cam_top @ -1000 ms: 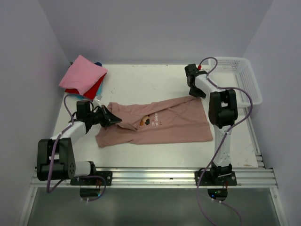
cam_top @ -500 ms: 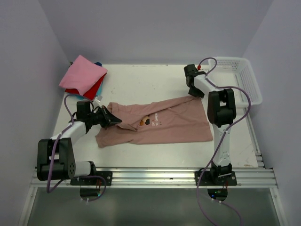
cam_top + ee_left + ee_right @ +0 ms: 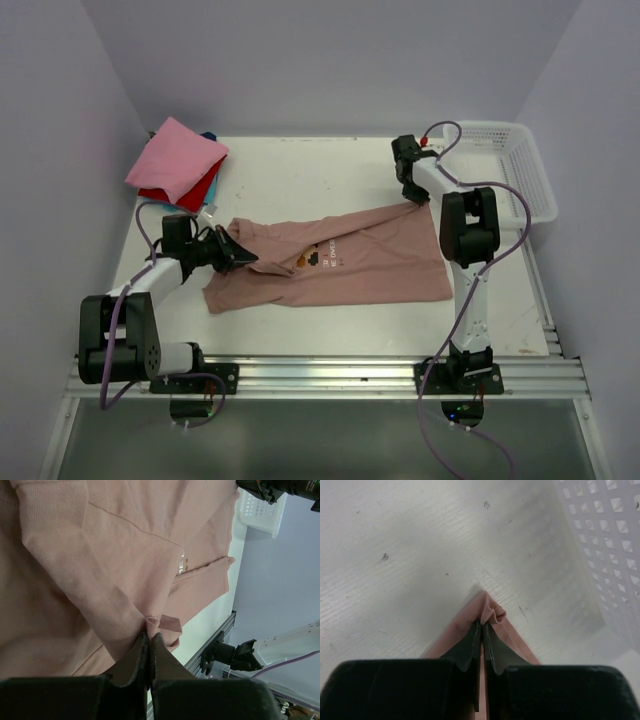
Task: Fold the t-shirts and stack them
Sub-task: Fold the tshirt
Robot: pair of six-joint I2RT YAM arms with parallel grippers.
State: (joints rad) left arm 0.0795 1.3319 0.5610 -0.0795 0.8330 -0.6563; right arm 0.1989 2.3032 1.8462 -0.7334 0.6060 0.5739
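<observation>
On the table (image 3: 300, 170), the dusty-pink t-shirt (image 3: 350, 270) lies spread, wrinkled.

White table (image 3: 320, 180) enclosed by plain pale lavender walls (image 3: 330, 60).

The white counter (image 3: 300, 175) carries a dusty-pink t-shirt (image 3: 350, 265), spread out between the left end effector (image 3: 248, 258) and the right end effector (image 3: 413, 203). A stack of folded shirts (image 3: 175, 160) lies beyond the left end effector. A white lattice basket (image 3: 530, 165) sits just right of the right one.
</observation>
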